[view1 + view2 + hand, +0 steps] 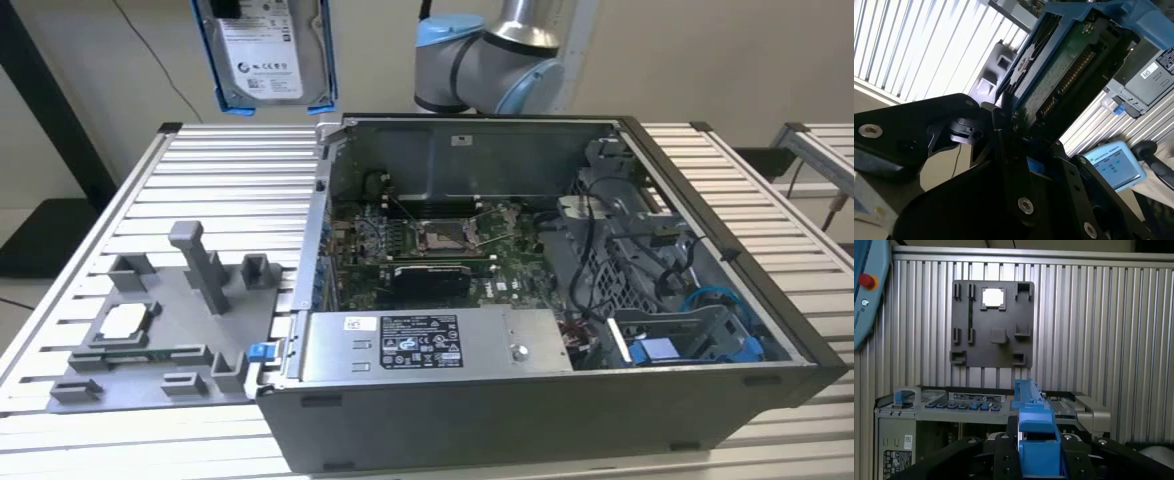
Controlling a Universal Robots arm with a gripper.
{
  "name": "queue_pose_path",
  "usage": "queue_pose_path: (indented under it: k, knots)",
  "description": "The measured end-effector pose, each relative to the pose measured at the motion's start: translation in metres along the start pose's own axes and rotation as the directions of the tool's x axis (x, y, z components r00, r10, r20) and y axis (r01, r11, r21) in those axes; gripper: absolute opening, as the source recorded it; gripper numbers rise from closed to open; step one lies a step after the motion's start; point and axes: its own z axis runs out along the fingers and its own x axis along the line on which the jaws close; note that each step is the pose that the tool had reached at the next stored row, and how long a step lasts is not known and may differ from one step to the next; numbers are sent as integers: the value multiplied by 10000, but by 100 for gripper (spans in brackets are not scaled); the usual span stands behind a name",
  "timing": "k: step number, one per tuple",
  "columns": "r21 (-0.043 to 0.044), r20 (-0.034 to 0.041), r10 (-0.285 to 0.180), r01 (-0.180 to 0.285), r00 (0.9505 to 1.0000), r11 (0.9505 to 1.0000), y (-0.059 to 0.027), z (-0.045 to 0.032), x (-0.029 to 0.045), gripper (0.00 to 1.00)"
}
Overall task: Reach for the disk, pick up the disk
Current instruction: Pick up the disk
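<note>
disk (271, 55): silver-grey, white label, blue bracket, raised aloft | gripper (1039, 445): seemingly clamped on its bracket edge

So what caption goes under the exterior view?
The disk held high in the air near the open computer case on the slatted table.

On my feed the tool (1029, 142) grips one end of the disk (1064, 65) between its black fingers (1004, 150). The disk is tilted, its green circuit-board side facing me and the blue bracket (1089, 10) running along its edges. Behind it lies the ribbed tabletop (914, 45) carrying a grey holder plate (996, 62). Beyond the disk I see a computer case (1149, 75) and a handheld controller (1114, 167) with a light blue screen.
</note>
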Motion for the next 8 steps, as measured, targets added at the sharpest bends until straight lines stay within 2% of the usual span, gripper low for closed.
queue_pose_path:
  k: [8]
  knots:
    - [1, 0, 0, 0, 10000, 10000, -189, -5, 2, 0]
